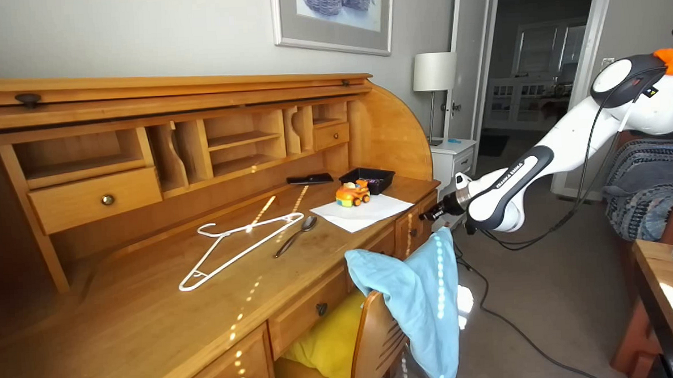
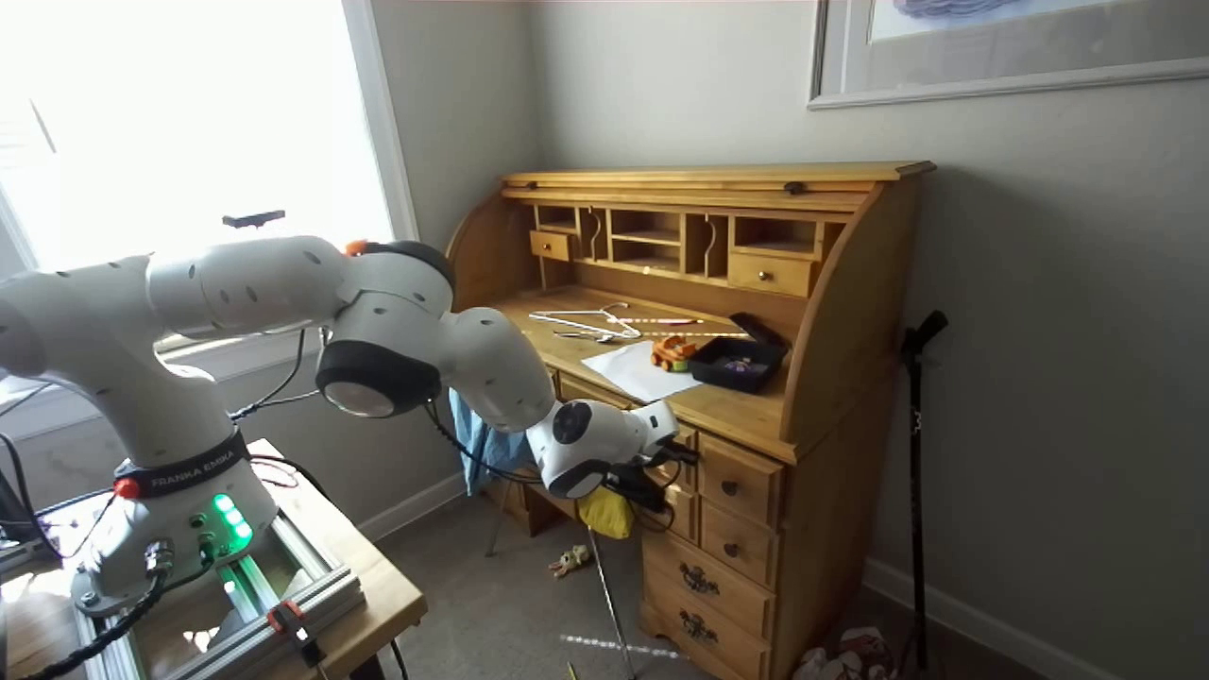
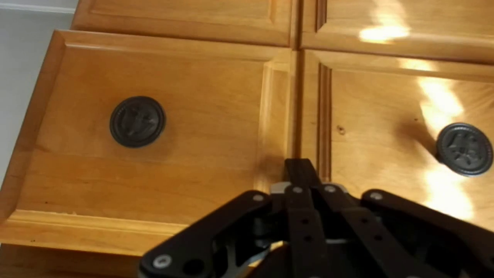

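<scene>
Fingers (image 3: 301, 173): pressed together
Drawer fronts (image 3: 204, 131): just ahead of the fingers
Round knobs (image 3: 137, 121): one on either side of the fingers

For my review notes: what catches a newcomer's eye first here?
Likely the white robot arm, stretched toward the wooden desk, then the light-blue cloth over the chair back and the orange toy truck on the desk. In the wrist view, the shut gripper shows between two dark drawer knobs.
</scene>
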Robot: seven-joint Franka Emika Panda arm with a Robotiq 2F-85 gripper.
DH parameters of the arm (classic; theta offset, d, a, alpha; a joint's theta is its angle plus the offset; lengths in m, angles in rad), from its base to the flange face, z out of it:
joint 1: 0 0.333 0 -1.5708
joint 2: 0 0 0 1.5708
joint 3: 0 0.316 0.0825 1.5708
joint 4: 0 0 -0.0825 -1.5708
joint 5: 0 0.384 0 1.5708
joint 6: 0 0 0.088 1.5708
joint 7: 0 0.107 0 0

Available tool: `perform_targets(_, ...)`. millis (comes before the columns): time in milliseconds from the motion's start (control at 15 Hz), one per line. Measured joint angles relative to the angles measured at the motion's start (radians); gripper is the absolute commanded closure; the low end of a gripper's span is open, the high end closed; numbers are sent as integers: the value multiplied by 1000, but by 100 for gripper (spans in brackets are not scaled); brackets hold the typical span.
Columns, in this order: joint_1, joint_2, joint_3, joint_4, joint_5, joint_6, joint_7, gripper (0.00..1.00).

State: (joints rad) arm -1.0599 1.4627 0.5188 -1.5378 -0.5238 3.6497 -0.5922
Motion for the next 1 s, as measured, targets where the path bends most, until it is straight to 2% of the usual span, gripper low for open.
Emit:
perform_targets(533, 33, 23, -4, 58, 16, -10, 41, 100)
perform_targets(600, 57, 12, -37, 72, 24, -31, 82, 100)
perform_targets(733, 114, -34, -134, 80, 24, -94, 213, 100)
perform_targets(800, 118, -58, -153, 71, 24, -147, 238, 100)
perform_targets(1000, 46, -140, -109, -1, -3, -339, 239, 100)
